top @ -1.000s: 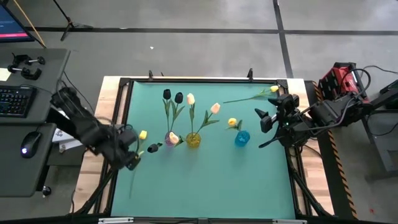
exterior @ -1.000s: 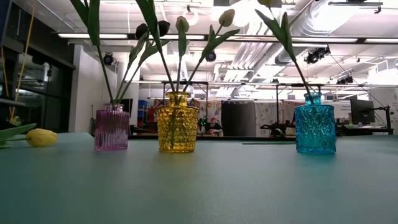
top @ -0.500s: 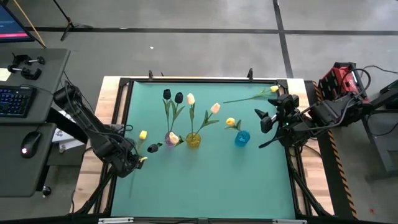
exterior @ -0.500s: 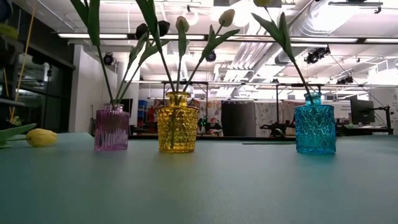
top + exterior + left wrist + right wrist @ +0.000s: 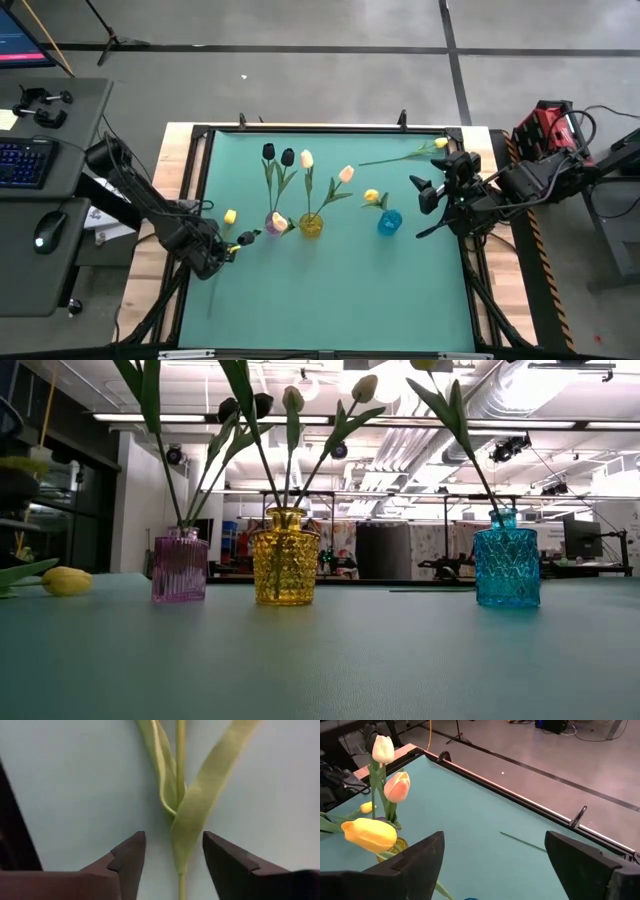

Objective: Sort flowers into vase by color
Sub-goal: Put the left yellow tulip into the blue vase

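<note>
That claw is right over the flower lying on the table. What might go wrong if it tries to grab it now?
The left gripper is open astride the lying yellow tulip, but a broad leaf lies over the thin stem. It may pinch only the leaf, so the flower slips or dangles. Carrying it to the blue vase, the long stem could brush the purple vase and the yellow vase.

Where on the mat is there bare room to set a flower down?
The near half of the mat, below the purple vase, yellow vase and blue vase, is bare. The far strip is crowded with tulip heads. The left edge holds a lying yellow tulip under the left gripper.
</note>
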Motion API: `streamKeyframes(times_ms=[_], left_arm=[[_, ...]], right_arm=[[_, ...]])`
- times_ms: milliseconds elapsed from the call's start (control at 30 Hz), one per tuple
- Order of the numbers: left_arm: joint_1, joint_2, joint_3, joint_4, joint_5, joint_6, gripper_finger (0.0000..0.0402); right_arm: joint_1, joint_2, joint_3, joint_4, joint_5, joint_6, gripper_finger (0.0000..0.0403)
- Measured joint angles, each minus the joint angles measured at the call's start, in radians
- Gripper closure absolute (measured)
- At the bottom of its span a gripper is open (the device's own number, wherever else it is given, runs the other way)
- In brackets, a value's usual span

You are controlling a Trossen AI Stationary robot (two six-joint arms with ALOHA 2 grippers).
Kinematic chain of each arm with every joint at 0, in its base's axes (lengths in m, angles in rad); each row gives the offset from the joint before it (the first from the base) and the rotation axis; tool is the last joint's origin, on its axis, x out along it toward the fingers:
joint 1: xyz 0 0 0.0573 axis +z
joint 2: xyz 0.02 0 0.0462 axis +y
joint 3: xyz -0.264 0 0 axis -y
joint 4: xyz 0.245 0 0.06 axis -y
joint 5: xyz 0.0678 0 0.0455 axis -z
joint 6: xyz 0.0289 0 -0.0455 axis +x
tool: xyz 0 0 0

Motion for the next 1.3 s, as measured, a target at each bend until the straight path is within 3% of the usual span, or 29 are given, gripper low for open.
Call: streamKeyframes(times_ms=[100,233,367,467,667,800,933,1100,1233,1300], left_arm=[[0.023,0.015,-0.016,0.01,0.024,0.034,0.0268],[0.035,0.035,-0.006,0.015,0.03,0.088,0.0379],[0.036,0.025,0.041,-0.021,0.001,0.13,0.0395],[0.019,-0.023,0.142,-0.1,-0.064,0.179,0.0397],[-0.011,-0.116,0.425,-0.526,-0.256,0.158,0.04],[0.002,-0.141,0.654,-0.774,-0.463,0.167,0.0401],[0.102,-0.169,0.832,-0.763,-0.731,0.403,0.0401],[0.268,-0.13,1.061,-0.682,-0.969,0.804,0.0401],[0.363,-0.097,1.186,-0.317,-1.133,1.361,0.0402],[0.412,-0.077,1.201,-0.039,-1.141,1.701,0.0401]], right_arm=[[0.0,0.0,0.0,0.0,0.0,-0.001,0.0069],[0.0,0.0,0.0,0.0,0.0,-0.008,0.0069],[0.0,0.0,0.0,-0.001,-0.001,-0.008,0.0069],[0.0,0.0,0.0,0.0,-0.002,-0.008,0.0069],[0.0,0.0,0.0,0.0,-0.022,-0.008,0.0069],[0.0,0.0,0.0,0.005,-0.033,-0.008,0.0069],[0.0,0.0,0.0,0.025,-0.028,-0.008,0.0069],[0.0,0.0,0.0,0.041,-0.024,-0.008,0.0069],[0.0,0.0,0.0,0.069,-0.012,-0.008,0.0069],[0.0,0.0,0.0,0.098,0.012,-0.009,0.0069]])
